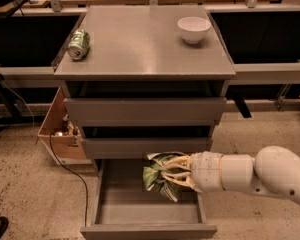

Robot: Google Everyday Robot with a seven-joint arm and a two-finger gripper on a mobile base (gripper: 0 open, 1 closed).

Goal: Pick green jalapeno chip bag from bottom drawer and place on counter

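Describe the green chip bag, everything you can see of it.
The green jalapeno chip bag is a small, crinkled, glossy green pouch with pale and dark patches. The end effector, reaching in from the right, is shut on its right side. It hangs over the open bottom drawer, toward the back right; contact with the drawer floor can't be judged.
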